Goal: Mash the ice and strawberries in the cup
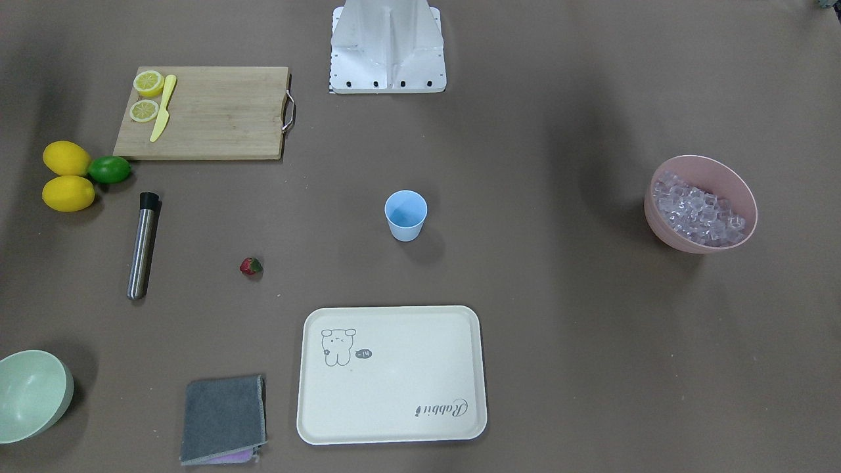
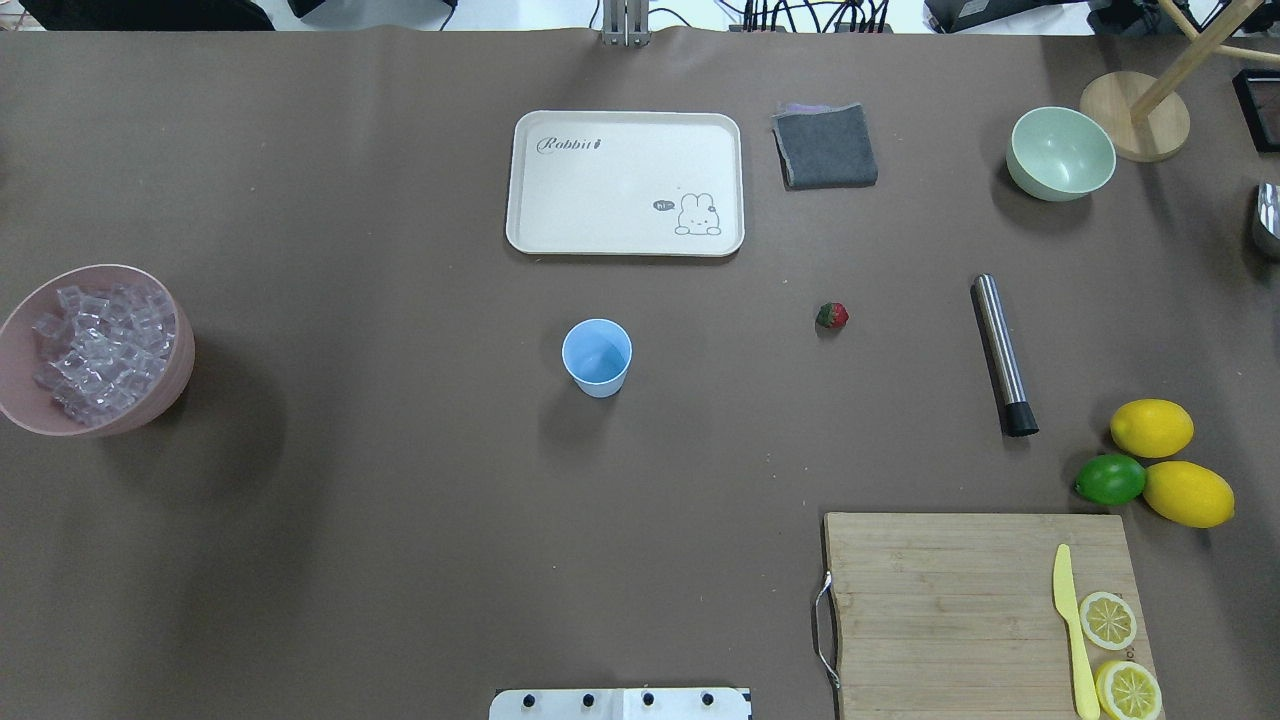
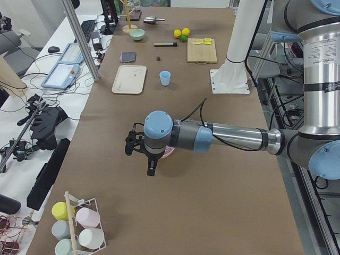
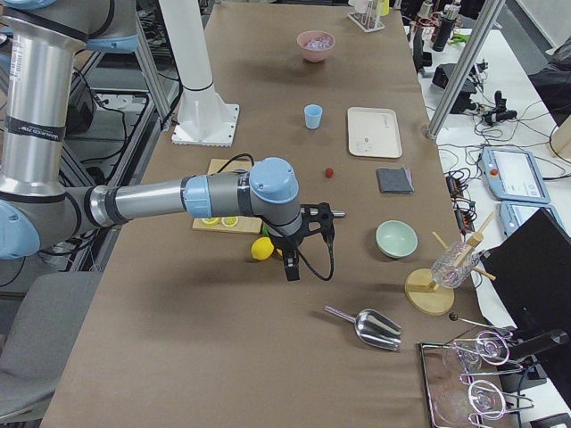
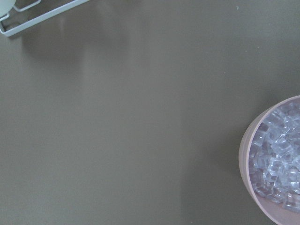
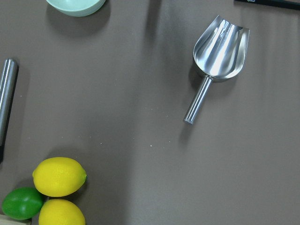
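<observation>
At the middle of the brown table (image 2: 400, 500) we see the smooth, tapered blue plastic cup (image 2: 597, 357) standing upright with its bare bottom showing, well apart from both grippers. The small red strawberry (image 2: 832, 316) lies between it and the steel rod (image 2: 1003, 352). Clear, glassy cubes of ice (image 2: 100, 350) fill the round pink bowl (image 2: 178, 372), just beside the left gripper (image 3: 151, 169), while the right gripper (image 4: 290, 267) hangs near the lemons (image 6: 59, 176); we cannot tell whether either gripper's fingers are spread or pressed together.
</observation>
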